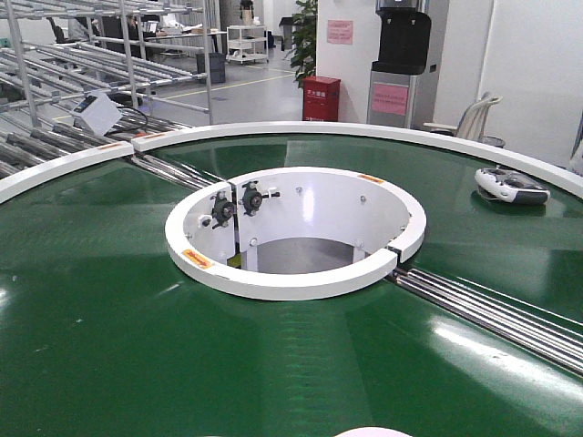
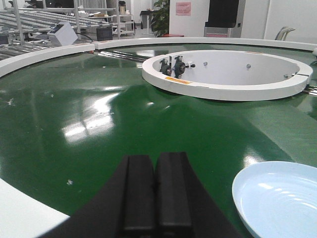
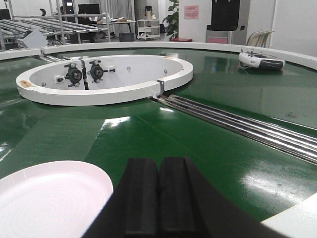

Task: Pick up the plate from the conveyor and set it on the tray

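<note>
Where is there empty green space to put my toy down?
The widest bare patch is the left of the green belt, between the white outer rim and the white ring. It is busier on the right, with the roller strips and a handheld controller, and near the front, where the plate lies.

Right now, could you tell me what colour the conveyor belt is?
Dark green; the conveyor belt shows best in the front view.

left gripper (image 2: 156,191): jaws pressed together, empty | right gripper (image 3: 159,196): jaws pressed together, empty

Pale walls (image 1: 533,55), grey floor (image 1: 260,96) — metal racks (image 1: 91,55), a red cabinet (image 1: 322,98).
</note>
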Controlling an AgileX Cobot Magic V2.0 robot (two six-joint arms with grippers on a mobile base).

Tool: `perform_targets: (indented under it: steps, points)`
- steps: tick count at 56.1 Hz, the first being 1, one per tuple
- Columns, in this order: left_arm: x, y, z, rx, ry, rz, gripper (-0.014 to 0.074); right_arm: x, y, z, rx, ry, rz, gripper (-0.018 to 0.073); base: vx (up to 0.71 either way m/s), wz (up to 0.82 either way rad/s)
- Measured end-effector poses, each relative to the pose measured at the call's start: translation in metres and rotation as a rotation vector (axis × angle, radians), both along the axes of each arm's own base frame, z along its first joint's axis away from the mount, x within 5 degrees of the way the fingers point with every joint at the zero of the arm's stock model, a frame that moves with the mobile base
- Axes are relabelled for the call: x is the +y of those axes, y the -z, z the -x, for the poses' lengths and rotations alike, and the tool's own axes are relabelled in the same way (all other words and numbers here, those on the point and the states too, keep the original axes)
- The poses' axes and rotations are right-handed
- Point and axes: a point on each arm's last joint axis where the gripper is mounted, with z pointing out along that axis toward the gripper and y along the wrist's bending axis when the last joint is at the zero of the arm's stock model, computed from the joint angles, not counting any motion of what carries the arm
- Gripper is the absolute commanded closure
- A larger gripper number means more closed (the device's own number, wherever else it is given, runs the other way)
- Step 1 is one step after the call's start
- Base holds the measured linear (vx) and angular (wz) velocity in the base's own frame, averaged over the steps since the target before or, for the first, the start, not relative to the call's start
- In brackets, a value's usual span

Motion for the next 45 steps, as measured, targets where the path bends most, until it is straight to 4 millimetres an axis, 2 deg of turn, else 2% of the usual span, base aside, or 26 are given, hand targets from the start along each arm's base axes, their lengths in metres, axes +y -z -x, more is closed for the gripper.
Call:
perform_targets:
  steps: [37,45]
  points:
    - [0.0,-0.001,0.0,-0.01,0.0,0.0,0.0594,0.0,-0.001,0.0,-0.007,0.0,-0.007,0.0568,0.0,0.0]
    - [0.0,-0.012,0.0,-0.132,0.005,0.004,0.0594,0.0,-0.014,0.001,-0.151,0.0,-0.022,0.0568,0.0,0.0]
